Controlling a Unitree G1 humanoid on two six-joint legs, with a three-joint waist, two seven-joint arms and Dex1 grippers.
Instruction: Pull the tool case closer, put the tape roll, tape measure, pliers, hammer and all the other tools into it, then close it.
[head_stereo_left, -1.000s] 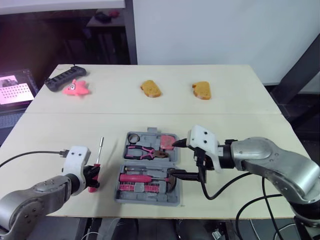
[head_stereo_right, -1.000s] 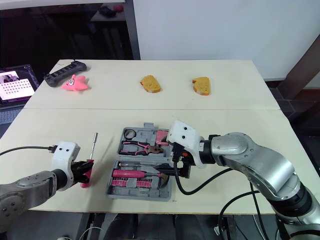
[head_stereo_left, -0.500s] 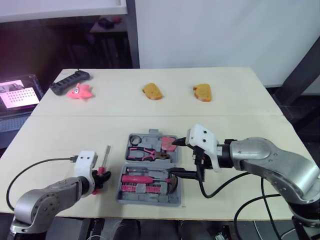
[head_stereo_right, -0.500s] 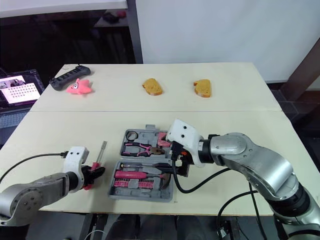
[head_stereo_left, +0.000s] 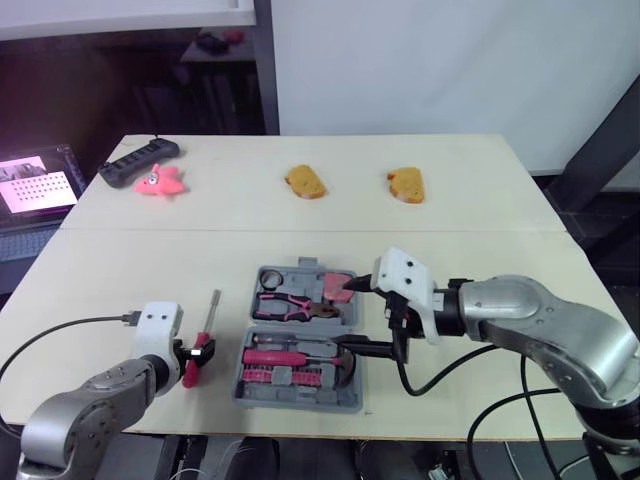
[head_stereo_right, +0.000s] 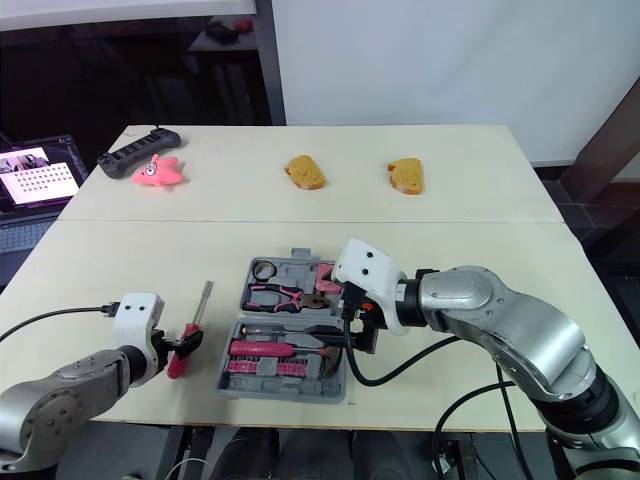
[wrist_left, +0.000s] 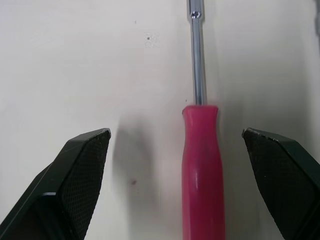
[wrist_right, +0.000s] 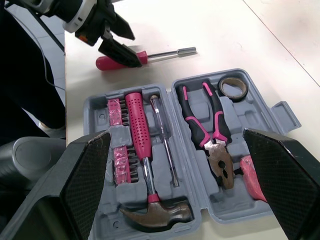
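The open tool case lies near the table's front edge, with the hammer, pliers, tape roll and tape measure seated inside. A pink-handled screwdriver lies beside it, between the left gripper's released jaws. The right gripper's jaws are spread over the case.

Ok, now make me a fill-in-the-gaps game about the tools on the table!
The grey tool case lies ____. The hammer inside it has a ____ handle. The screwdriver lies outside the case, on the ____. The left gripper stands open around the screwdriver's ____.
Missing words: open, pink, table, handle.
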